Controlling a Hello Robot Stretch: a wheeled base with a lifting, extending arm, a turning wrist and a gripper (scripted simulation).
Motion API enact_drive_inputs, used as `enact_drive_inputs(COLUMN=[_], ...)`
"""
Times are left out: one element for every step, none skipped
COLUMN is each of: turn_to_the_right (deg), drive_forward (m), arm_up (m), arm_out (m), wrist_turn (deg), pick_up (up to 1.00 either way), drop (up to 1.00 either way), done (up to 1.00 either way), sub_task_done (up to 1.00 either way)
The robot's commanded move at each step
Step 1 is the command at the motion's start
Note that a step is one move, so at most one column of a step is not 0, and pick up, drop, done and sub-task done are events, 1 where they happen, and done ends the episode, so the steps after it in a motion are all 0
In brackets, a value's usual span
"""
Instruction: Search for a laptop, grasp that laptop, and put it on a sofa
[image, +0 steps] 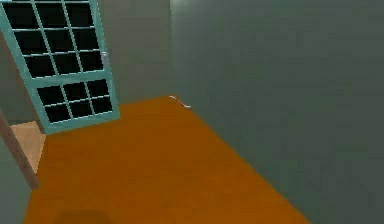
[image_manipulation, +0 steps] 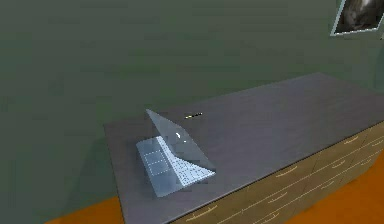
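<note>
Laptop (image_manipulation: 175, 152) sits lid-up by a corner of the tabletop (image_manipulation: 290, 115), handy for my reach I'd judge; pincer state I cannot tell.

Forward view: dim, even light with no visible source. The panes of the teal-framed glazed door (image: 65, 60) are black and let in no daylight. The orange floor (image: 150, 160) below and right of the door is less bright than the pale tan patch left of the door, and it darkens to a soft shadow well below the door. The grey-green wall (image: 280, 90) right of the door is flat and dull. The door's frame leans only in the picture.

Arm side view: the same subdued light. The laptop (image_manipulation: 172, 150) shows a pale sheen on its lid. The grey countertop (image_manipulation: 280, 120) grows lighter to the laptop's right. The wall (image_manipulation: 120, 50) behind the laptop is dark and without glare.
</note>
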Motion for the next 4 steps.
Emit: enact_drive_inputs(turn_to_the_right=[0.0,0.0,0.0,0.0], drive_forward=[0.0,0.0,0.0,0.0], arm_up=[0.5,0.32,0.0,0.0], arm_out=[0.0,0.0,0.24,0.0], wrist_turn=[0.0,0.0,0.0,45.0], pick_up=[0.0,0.0,0.0,0.0], drop=[0.0,0.0,0.0,0.0], done=[0.0,0.0,0.0,0.0], sub_task_done=[0.0,0.0,0.0,0.0])
